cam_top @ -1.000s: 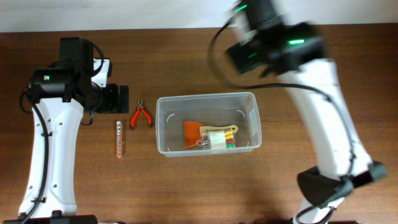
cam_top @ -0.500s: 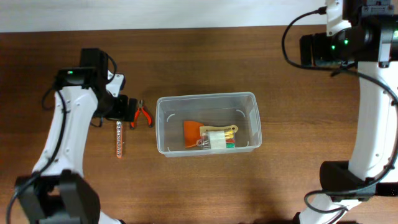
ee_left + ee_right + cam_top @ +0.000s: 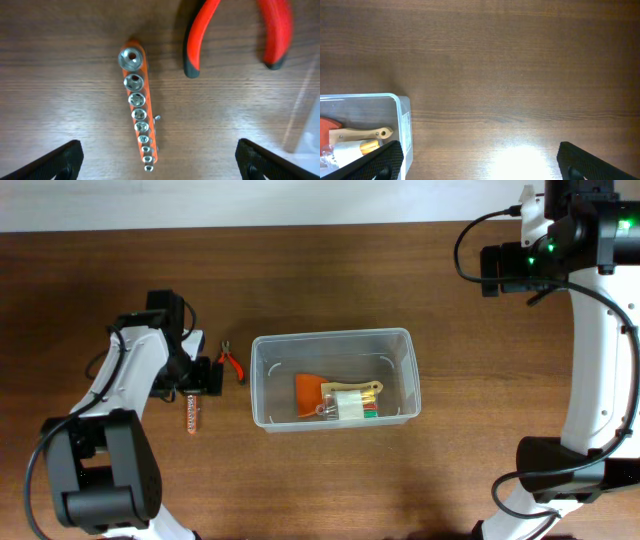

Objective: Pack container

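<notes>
Gaping wide left of the container [image 3: 332, 340], the left gripper [image 3: 159, 160] hung over the socket rail [image 3: 139, 112]; an off-centre pinch could knock it against the pliers [image 3: 200, 40].

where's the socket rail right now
In the overhead view the socket rail lies on the table, on the robot's left, left of the container, close to the left gripper and the red pliers.

Left end effector [image 3: 205, 376] hangs low, fingers spread wide; right end effector [image 3: 493, 268] sits far right, fingers likewise spread.
</notes>
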